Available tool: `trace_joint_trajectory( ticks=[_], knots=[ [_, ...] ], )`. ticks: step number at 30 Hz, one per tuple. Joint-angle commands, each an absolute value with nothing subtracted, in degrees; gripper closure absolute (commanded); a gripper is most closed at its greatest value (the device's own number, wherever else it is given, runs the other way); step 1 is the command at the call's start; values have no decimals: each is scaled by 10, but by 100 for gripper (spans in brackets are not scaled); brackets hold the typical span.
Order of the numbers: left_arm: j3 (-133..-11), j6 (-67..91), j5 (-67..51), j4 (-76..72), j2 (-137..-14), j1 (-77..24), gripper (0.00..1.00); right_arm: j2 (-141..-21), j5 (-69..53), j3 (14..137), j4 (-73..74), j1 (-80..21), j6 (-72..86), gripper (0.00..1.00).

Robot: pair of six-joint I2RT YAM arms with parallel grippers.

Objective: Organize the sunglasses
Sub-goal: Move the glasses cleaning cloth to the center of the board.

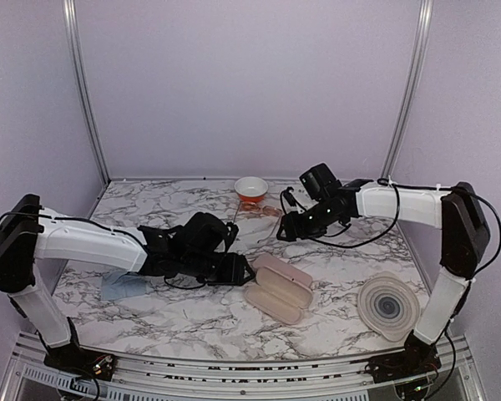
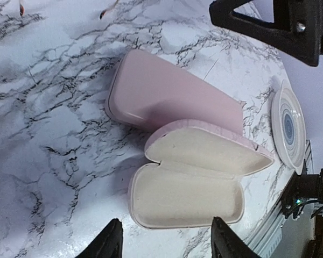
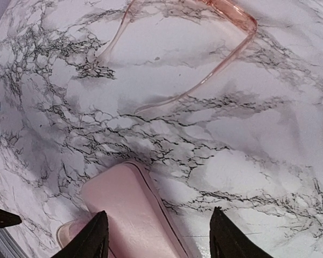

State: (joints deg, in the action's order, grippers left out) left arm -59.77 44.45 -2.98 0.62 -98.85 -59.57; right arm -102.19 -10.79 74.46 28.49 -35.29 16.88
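The pale pink thin-framed sunglasses (image 3: 246, 20) lie on the white marbled table (image 3: 269, 161) at the top of the right wrist view, temples open and slanting down-left. The right pincer (image 3: 159, 215), jaws apart and empty, sits at the bottom edge over a pink oblong case (image 3: 124, 204), so that arm is nearer. The left pincer (image 2: 167, 226), likewise spread, hangs over the open pink case (image 2: 194, 156).

1. One pale pair (image 1: 270, 211) is seen on the table (image 1: 192, 326), toward 12 to 1 o'clock from its middle.
2. Its frame (image 3: 250, 21) is shown by the right wrist view as pale pink and translucent.
3. Both temples are unfolded and laid flat on the marble, running toward 7 to 8 o'clock in that view.
4. Its front is cut off by the upper edge, so the lenses cannot be judged.
5. An orange patch (image 1: 250, 199) is seen at 12 o'clock; it is the outside of the bowl, not the second pair.
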Motion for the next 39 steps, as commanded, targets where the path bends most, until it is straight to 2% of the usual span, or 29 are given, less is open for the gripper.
trace_joint_trajectory(
  ticks=[1,8,12,16,28,39],
  knots=[
    [-582,423,28,86,-901,-585,43,-982,-69,769,287,-358,165,38],
    [-511,422,115,224,-771,-541,44,-925,-60,726,233,-359,198,37],
    [-487,434,166,329,-731,-509,48,-903,-55,671,194,-359,204,36],
    [-473,441,184,374,-711,-486,50,-875,-11,605,151,-359,205,36],
    [-461,403,148,396,-777,-421,54,-823,52,465,4,-359,167,33],
    [-443,354,99,353,-833,-374,59,-872,13,477,-6,-347,158,33]
  ],
)
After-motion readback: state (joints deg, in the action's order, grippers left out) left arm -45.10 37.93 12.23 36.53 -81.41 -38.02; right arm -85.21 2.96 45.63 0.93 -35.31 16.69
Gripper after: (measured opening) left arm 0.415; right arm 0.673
